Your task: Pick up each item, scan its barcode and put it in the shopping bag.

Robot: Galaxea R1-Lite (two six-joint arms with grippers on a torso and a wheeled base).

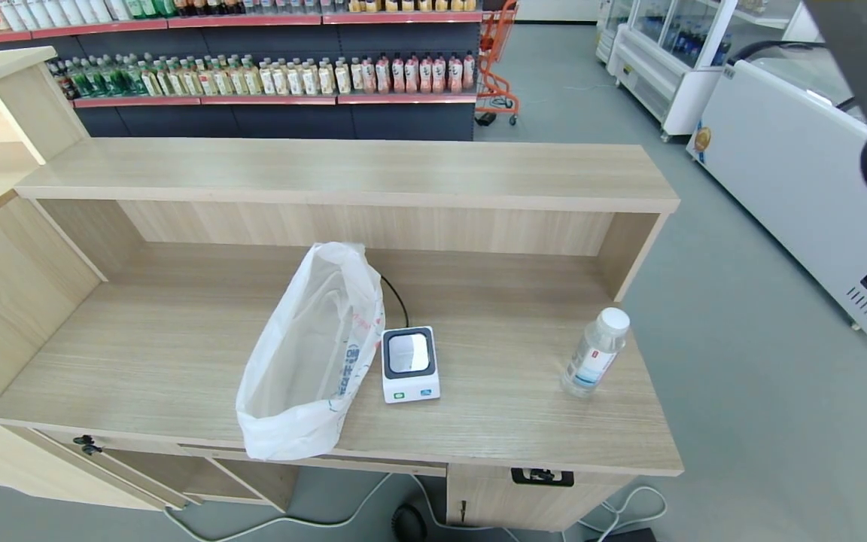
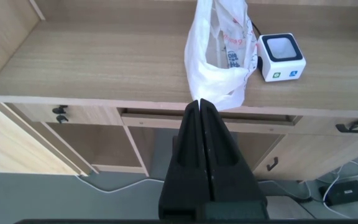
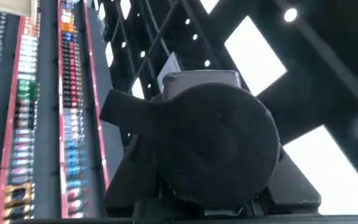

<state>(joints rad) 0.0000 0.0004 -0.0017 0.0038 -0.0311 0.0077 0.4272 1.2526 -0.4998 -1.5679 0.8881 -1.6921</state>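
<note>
**Water bottle: light, slick, squeezable; grip mid-body**

Water bottle (image 1: 595,352) stands upright on the counter (image 1: 479,421) near its right end. It's well apart from the scanner (image 1: 409,363), w/ the shopping bag (image 1: 313,354) just beside the scanner on the far side from the bottle.

Handling (judgement): clear thin plastic w/ white cap, prob. light to moderate weight. Fill level can't be read. Walls likely flex under a hard squeeze, and the smooth round body could slip or rotate in the jaws. It's tall and narrow, so a side knock would tip it, and it sits close to the counter edge.

Best hold looks like across the body around the label band, below the shoulder, w/ firm but not crushing force. Barcode position not visible, so leave as much label uncovered as poss. for the scanner window.

Bag is thin soft film, mouth open, slumped. It may fold when the bottle goes in.

Left gripper (image 2: 200,109): clenched, nothing in it, held well above counter height. Right gripper (image 3: 210,149): partly open, holding a black object up high.
</note>
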